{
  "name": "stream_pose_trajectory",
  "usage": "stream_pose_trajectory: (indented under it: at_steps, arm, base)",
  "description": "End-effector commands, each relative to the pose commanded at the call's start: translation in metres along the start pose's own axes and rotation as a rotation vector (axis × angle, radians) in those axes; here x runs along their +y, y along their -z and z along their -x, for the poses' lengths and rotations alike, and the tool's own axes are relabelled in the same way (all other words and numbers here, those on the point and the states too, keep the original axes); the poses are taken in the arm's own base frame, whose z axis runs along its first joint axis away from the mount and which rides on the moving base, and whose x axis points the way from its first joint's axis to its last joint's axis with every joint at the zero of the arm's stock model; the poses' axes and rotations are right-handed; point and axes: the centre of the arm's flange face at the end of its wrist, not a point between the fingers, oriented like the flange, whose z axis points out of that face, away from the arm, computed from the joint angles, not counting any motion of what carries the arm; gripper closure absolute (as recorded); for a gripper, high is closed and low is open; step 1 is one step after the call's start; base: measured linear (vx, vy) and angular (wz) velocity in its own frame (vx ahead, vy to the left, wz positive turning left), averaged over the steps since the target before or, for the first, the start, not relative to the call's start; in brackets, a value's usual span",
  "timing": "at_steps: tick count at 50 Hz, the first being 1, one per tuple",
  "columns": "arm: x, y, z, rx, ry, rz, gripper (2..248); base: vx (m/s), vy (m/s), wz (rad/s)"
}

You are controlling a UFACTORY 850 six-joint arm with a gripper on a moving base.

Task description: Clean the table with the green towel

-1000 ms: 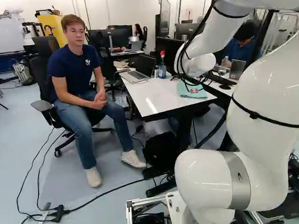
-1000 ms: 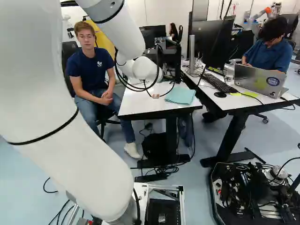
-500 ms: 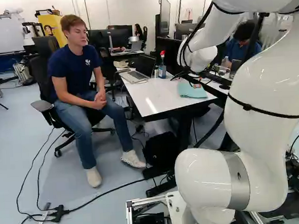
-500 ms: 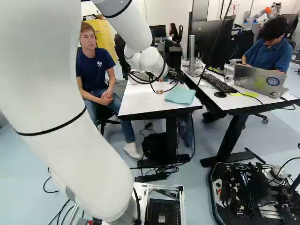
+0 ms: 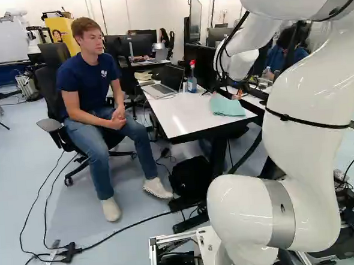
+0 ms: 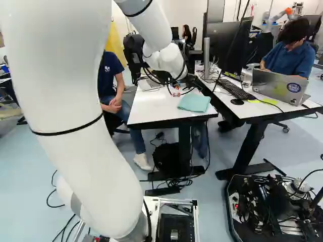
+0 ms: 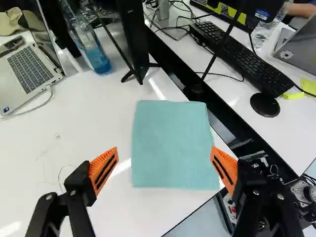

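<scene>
1. Pale green, the towel lies flat on the white table, with its four o'clock corner out at the table's edge. Lying flat like this, it gives cover for wiping but, I'd judge, no raised fold to grab, so a pinch at the cloth would have to gather it.

2. The gripper has its jaws released, parted wide and grasping nothing. The towel is at twelve o'clock from it, and the orange pads stand to either side of the cloth's near part in this view. That spread probably suits closing in from both sides and bunching the middle.

3. Going by the towel's centre, the laptop sits at ten o'clock, and the bottle of blue liquid and the screen's stand at eleven. They leave bare surface from seven to nine, likely the best place to start wiping.

4. The keyboard at one and the mouse at two rest on the other table, across a dark gap. Closing too far towards three might let the cloth slip into it.

5. The job looks to be at the pick-up stage: lower, close, then wipe.
</scene>
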Motion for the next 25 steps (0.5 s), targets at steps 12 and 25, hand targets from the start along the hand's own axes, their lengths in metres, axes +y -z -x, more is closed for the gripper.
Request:
stream_pose_trajectory:
  at_steps: [12, 25]
  arm:
    - [0.007, -0.028, -0.008, -0.016, -0.008, 0.008, 3]
    - [0.011, -0.053, -0.009, -0.036, -0.013, 0.013, 3]
  base:
    - [0.000, 0.000, 0.000]
    - [0.000, 0.000, 0.000]
